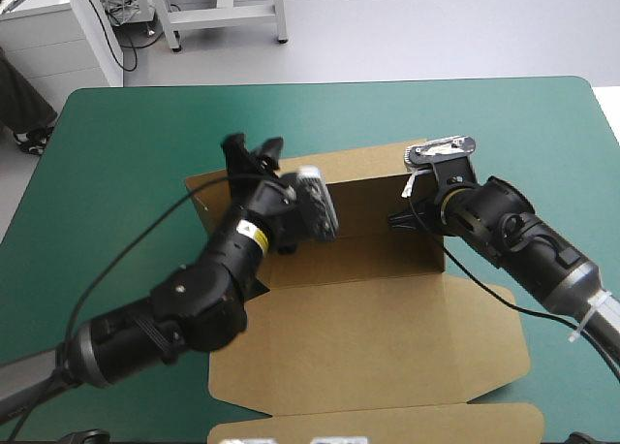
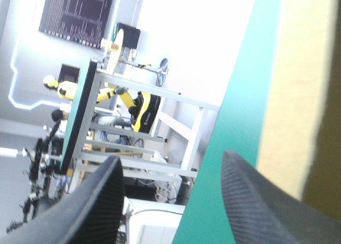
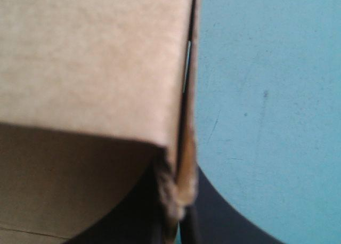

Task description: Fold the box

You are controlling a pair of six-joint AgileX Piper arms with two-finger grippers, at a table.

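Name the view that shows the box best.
The high view: the box shows almost whole, walls raised at the far side, lid flat nearer. The left wrist view catches only a strip of the box; the right wrist view only one corner.

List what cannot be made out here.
High view: the left arm covers much of the box's left end.
High view: the box's near flap runs off the bottom edge.
Left wrist view: the box is a blur beside the left claw; contact unclear.
Right wrist view: the box hides the right claw's fingertips.
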